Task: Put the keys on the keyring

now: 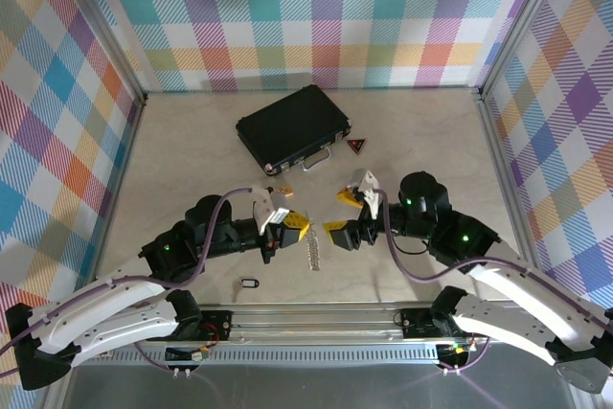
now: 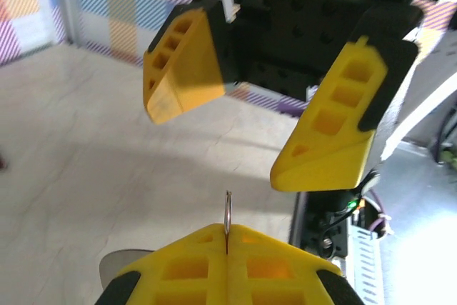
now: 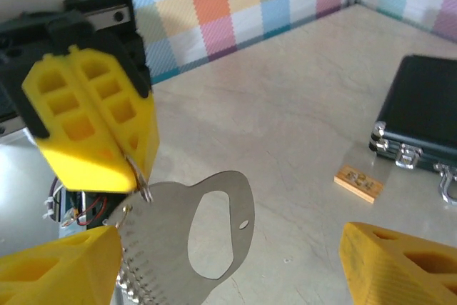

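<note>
A silvery, jagged-edged flat tool hangs from my left gripper [image 1: 295, 229], which is shut on its thin silver loop [image 2: 228, 212]. In the right wrist view the tool shows as a flat silver piece with an oval hole [image 3: 214, 198] and a toothed fringe, dangling under the left fingers [image 3: 93, 126]. My right gripper [image 1: 343, 215] faces the left one, open, its fingers [image 3: 400, 266] both standing to the right of the tool without touching it. The keyring [image 1: 250, 283], a tiny dark oval, lies on the table near the front edge, left of both grippers.
A black case [image 1: 292, 126] lies at the back centre, with a small red triangle [image 1: 356, 146] to its right. A small tan block [image 1: 284, 191] rests just behind the left gripper. The front rail [image 1: 316, 318] runs close in front of the keyring.
</note>
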### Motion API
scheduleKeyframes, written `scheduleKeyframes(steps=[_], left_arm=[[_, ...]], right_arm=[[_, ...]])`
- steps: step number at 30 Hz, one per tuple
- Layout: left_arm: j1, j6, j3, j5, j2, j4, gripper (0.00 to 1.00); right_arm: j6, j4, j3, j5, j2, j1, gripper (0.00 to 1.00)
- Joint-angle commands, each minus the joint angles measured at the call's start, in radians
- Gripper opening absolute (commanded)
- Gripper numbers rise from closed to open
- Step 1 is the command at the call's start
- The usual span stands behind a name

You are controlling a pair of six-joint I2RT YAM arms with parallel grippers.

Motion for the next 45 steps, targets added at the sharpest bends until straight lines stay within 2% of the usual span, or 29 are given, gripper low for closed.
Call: scheduleKeyframes(steps=[1,6,12,20,25,33,45], left_arm=[[0.033,-0.053,-0.009,-0.102,0.004,0.002,0.00],[0.157,-0.131,-0.013,-0.092,0.024,-0.012,0.00],[0.344,-0.224,-0.033,-0.014,0.033,-0.011,0.00],[0.459,-0.243,-0.032,-0.011,0.007,-0.063,0.00],[0.562,-0.269,-0.031,0.014,0.002,-0.094,0.00],[0.620,-0.253,-0.021,-0.044,-0.022,-0.138,0.00],[0.651,-0.233,-0.035,-0.148,-0.062,-0.148,0.00]], right_arm=[[0.068,0.058,-0.033,-0.020,0.034,-0.017,0.80],[0.112,0.109,-0.067,-0.021,0.117,-0.025,0.81],[0.120,0.168,-0.108,-0.103,0.211,-0.020,0.81],[0.124,0.247,-0.100,-0.142,0.383,0.045,0.74],[0.231,0.311,-0.051,-0.102,0.544,0.118,0.70],[0.473,0.276,0.110,0.039,0.784,0.263,0.60],[0.626,0.214,0.276,0.154,0.970,0.401,0.49]])
